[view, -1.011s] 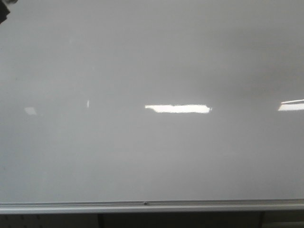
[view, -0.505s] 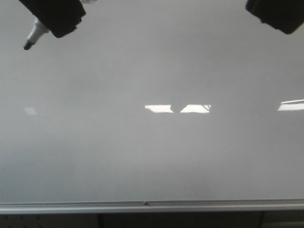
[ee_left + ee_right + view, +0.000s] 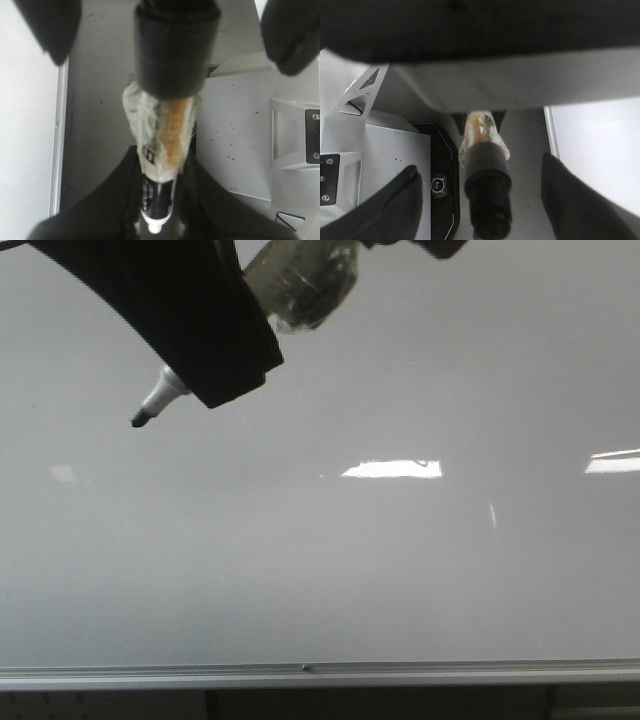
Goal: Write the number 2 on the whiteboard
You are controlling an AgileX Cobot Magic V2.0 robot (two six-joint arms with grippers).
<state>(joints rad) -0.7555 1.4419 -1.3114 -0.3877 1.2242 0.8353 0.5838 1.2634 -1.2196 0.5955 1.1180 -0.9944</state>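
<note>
While the whiteboard [image 3: 400, 570] is blank, with no number 2 on it yet, the job is only at its start. A marker pen [image 3: 160, 398] pokes out from under the left pincer [image 3: 215, 350] near the top left of the front view. Its dark tip [image 3: 137, 420] points down and to the left. I cannot tell if the tip touches the board or hangs just in front of it, but no line shows under it.

The left pincer is closed on the marker pen. In the left wrist view the pen's body [image 3: 159, 200] sits tight between the two dark fingers [image 3: 110, 200]. Clear tape [image 3: 160, 120] is wrapped round its back end.

The right pincer [image 3: 480, 200] has its fingers spread wide. The pen's black back end [image 3: 487, 200] sits between them, and nothing squeezes it, so that pincer is open.

I think the step now is bringing the two pincers together at the pen. Next, the tip must press softly on the board. Then it must draw a hook at the top, slide down, and finish with a flat line. The silver rail [image 3: 320, 672] runs along the board's lower edge, well apart from the pen.
</note>
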